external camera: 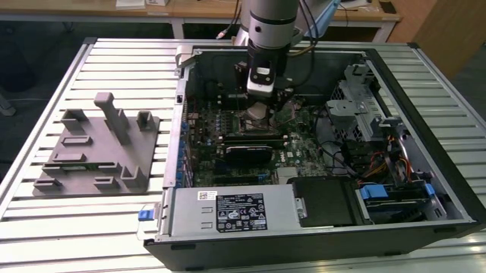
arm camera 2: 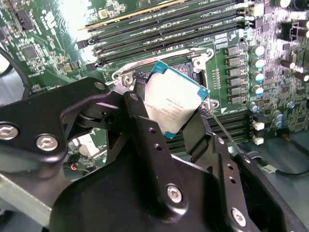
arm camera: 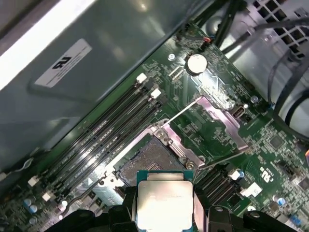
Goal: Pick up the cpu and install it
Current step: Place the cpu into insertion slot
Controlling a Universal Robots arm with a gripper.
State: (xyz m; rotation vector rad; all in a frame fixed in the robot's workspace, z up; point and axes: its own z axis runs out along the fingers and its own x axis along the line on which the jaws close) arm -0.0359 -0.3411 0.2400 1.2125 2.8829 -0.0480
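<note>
Tool (arm camera 2: 170, 119) around cpu (arm camera 2: 176, 96); over socket (arm camera: 144, 163) inside case (external camera: 304, 251)

arm (external camera: 272, 23): upright, pointing down | hand (arm camera 2: 169, 121): clamped on cpu (arm camera 2: 176, 96)

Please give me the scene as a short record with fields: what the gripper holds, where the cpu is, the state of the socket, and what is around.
gripper: shut on the cpu, inside the open computer case
cpu: gripped by two opposite edges, tilted, over the socket, not seated
socket: empty, its cover plate swung open
beside the socket: memory slots
outside the case: grey tray on the table, at the exterior view's left
</note>
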